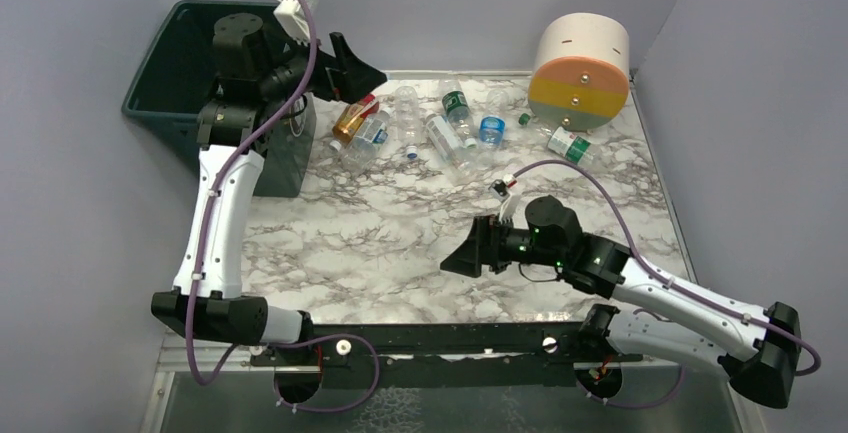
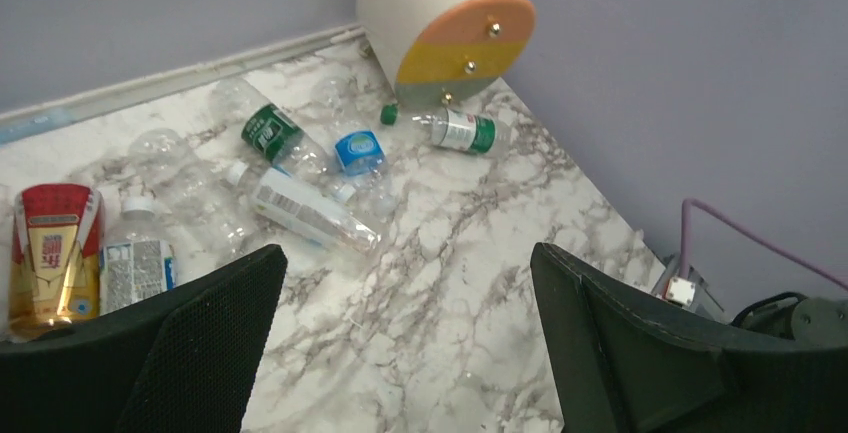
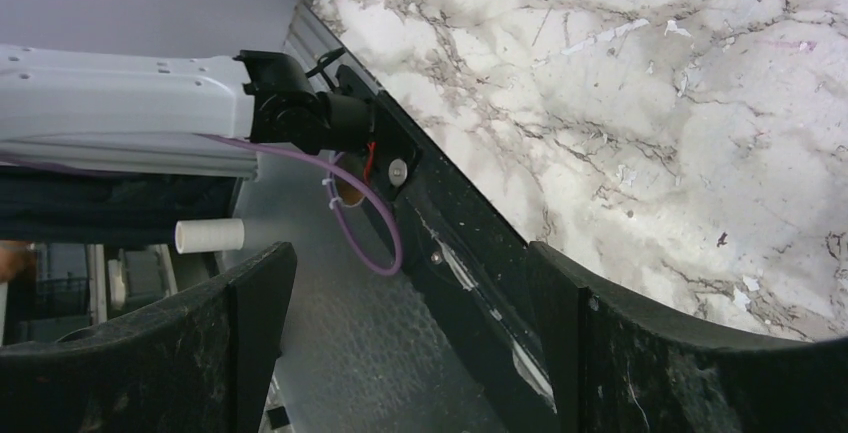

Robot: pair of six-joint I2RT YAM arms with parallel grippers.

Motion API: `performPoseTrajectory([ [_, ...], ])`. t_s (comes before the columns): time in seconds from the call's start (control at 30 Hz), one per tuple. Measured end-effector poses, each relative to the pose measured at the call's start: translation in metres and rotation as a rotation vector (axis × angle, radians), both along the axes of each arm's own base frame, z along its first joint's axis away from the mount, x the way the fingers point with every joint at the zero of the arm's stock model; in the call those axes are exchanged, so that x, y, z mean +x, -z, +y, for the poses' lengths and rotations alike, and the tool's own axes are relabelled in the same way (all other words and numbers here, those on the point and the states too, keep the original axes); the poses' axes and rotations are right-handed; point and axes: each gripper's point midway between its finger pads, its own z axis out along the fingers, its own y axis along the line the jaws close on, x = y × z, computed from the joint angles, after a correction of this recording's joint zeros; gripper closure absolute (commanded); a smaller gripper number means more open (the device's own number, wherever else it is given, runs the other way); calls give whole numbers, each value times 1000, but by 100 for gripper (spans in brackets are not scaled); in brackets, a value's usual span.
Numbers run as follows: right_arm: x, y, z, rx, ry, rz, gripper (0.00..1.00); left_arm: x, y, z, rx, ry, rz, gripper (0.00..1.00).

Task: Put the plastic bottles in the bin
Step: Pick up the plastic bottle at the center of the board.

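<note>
Plastic bottles (image 1: 457, 108) are strewn on counter (image 1: 400, 243) beside bin (image 1: 175, 68); left gripper (image 2: 407, 253) and right gripper (image 3: 410, 251) jaws are spread, nothing gripped.

Glossy marble-patterned table (image 1: 400, 243), clear shiny plastic bottles (image 1: 440, 138), matt dark-green plastic bin (image 1: 288, 158).

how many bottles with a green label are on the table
2. One green-label bottle lies in the pile at the far edge of the table; the second green-label bottle lies by the big cylinder. Overlaps may hide more.
</note>
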Motion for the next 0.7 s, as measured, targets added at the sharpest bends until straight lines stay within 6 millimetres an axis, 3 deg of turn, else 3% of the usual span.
performPoseTrajectory([
  [0.07, -3, -5, -5, 14, 10, 4, 12, -5, 11, -15, 25, 28, 28, 1],
  [0.23, -7, -11, -12, 23, 26, 15, 12, 5, 44, -22, 108, -16, 93, 1],
  [0.5, -8, -9, -13, 19, 30, 29, 12, 38, 148, -34, 283, -56, 310, 1],
  [0.7, -10, -15, -15, 34, 30, 19, 13, 51, 193, -42, 396, -74, 384, 1],
])
